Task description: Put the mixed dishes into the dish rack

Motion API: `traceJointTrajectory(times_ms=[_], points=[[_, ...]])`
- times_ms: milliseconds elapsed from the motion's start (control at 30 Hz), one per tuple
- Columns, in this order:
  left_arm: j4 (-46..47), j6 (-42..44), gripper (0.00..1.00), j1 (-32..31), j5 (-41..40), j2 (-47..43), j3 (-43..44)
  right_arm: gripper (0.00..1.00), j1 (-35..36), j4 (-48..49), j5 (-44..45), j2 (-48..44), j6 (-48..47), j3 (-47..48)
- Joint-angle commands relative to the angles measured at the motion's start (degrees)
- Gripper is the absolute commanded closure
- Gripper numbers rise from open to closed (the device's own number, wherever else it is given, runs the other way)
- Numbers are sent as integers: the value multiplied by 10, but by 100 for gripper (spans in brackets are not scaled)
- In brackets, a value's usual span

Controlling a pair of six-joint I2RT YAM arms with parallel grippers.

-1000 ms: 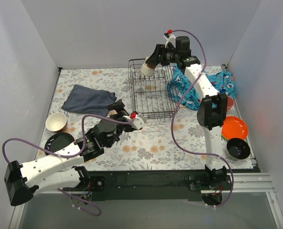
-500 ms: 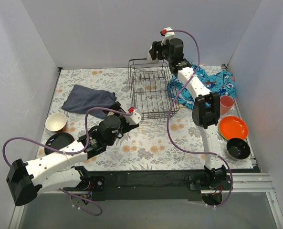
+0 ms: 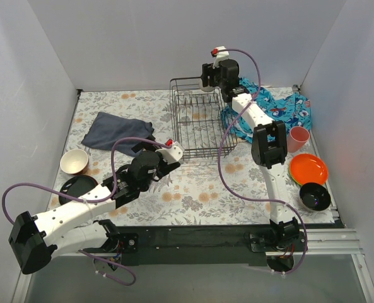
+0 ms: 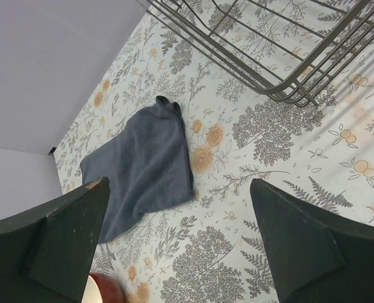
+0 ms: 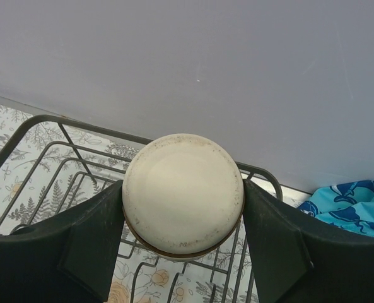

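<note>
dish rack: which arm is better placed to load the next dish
Right. Its tool grips a cup just above the dish rack's far end. The left tool is open and empty, beside the rack's near corner.

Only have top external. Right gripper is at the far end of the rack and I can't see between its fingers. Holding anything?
Observer: Yes. In the right wrist view the right gripper is clamped on a round pale dish, with its base facing the camera. Cup or bowl, I cannot tell.
Operator: And the left one? From above I can't read its jaws.
Observer: In the left wrist view the left gripper is wide open with nothing between its fingers. The dark navy cloth lies on the table below it.
</note>
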Motion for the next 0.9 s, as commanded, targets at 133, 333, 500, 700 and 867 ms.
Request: traceJointTrajectory(times_ms=[133, 333, 500, 700, 867], points=[[-18, -27, 5, 10, 6, -10, 13, 99, -5, 27, 20, 22, -9, -1], [-22, -34, 5, 13, 11, -14, 10, 99, -9, -5, 14, 44, -4, 6], [-22, -38, 4, 13, 14, -14, 6, 99, -12, -13, 16, 59, 5, 17], [-21, -39, 3, 13, 21, -18, 5, 53, -12, -19, 5, 48, 3, 17], [-5, -29, 2, 13, 37, -25, -4, 28, -10, -20, -21, -7, -9, -10]])
